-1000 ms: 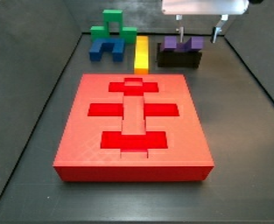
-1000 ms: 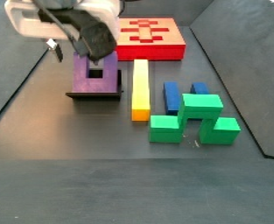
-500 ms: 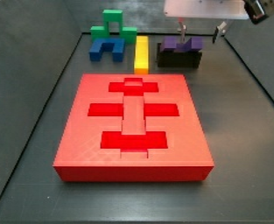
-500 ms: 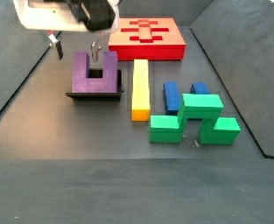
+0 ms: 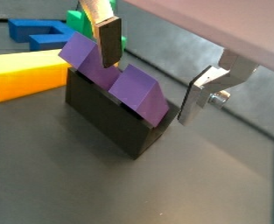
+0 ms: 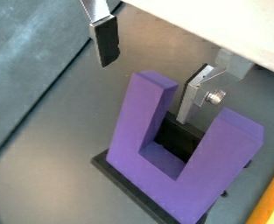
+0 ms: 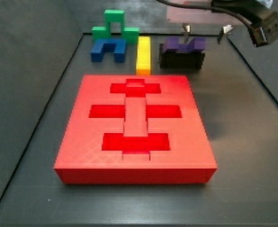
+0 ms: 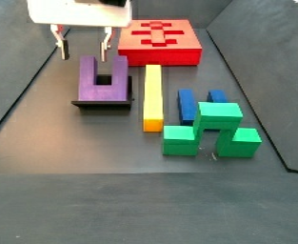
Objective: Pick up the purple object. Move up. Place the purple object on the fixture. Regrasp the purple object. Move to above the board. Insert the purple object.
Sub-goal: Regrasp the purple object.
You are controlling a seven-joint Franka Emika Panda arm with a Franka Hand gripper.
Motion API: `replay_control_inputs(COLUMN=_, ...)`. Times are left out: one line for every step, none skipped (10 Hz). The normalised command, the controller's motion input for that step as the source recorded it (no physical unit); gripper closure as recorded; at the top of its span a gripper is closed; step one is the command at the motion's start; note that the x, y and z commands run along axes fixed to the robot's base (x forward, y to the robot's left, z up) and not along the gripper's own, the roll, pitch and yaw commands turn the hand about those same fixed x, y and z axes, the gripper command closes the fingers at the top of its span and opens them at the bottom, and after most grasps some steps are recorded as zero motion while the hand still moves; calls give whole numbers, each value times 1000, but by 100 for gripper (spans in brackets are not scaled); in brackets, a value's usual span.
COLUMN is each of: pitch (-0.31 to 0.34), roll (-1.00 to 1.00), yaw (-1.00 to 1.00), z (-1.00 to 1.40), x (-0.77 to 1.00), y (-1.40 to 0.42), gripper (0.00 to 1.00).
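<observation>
The purple object [image 8: 98,78] is a U-shaped block resting in the black fixture [image 8: 100,102], its two prongs pointing toward the red board [image 8: 189,53]. In both side views my gripper [image 8: 84,43] [image 7: 206,32] hangs open just above it, holding nothing. In both wrist views one finger [image 6: 104,44] is off to the side of a prong and the other finger [image 6: 195,94] is over the gap between the prongs. The purple object [image 5: 136,89] and the fixture [image 5: 113,121] lie below my gripper [image 5: 149,87]. The red board [image 7: 82,133] lies flat with cross-shaped recesses.
A yellow bar [image 8: 152,95] lies right beside the fixture. Beyond it are a blue block [image 8: 186,103] and green blocks [image 8: 208,129]. In a side view they sit behind the board: yellow bar [image 7: 145,53], blue block [image 7: 102,49], green block [image 7: 114,25]. Dark walls bound the floor.
The gripper has stayed just above the purple object. The purple object stays on the fixture.
</observation>
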Motion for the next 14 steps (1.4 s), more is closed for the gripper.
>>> replay_control_inputs(pitch=0, roll=1000, yaw=120, z=6, x=234, y=-220, gripper=0)
replay_control_inputs(pitch=0, roll=1000, yaw=129, z=0, x=137, y=-157, gripper=0)
replay_control_inputs(pitch=0, roll=1000, yaw=149, z=-63, x=106, y=-103, gripper=0)
replay_control_inputs(pitch=0, roll=1000, yaw=169, z=-134, x=29, y=0, gripper=0)
replay_control_inputs(pitch=-17, roll=1000, yaw=174, z=-137, x=0, y=3, gripper=0)
replay_control_inputs(pitch=-37, roll=1000, yaw=189, z=-180, x=0, y=37, gripper=0)
replay_control_inputs(pitch=-40, roll=926, yaw=226, z=-203, x=0, y=9, gripper=0)
replay_control_inputs(pitch=-26, roll=557, yaw=226, z=-91, x=0, y=0, gripper=0)
replay_control_inputs(pitch=-9, roll=411, yaw=229, z=-29, x=123, y=-3, gripper=0)
replay_control_inputs(pitch=0, roll=166, yaw=191, z=-54, x=66, y=0, gripper=0)
replay_control_inputs(pitch=-11, roll=-26, yaw=86, z=-74, x=0, y=0, gripper=0)
replay_control_inputs(pitch=-20, roll=-240, yaw=14, z=-169, x=0, y=29, gripper=0)
replay_control_inputs(pitch=-57, roll=-457, yaw=0, z=-143, x=0, y=114, gripper=0)
replay_control_inputs(pitch=-80, roll=-511, yaw=0, z=-194, x=-23, y=111, gripper=0)
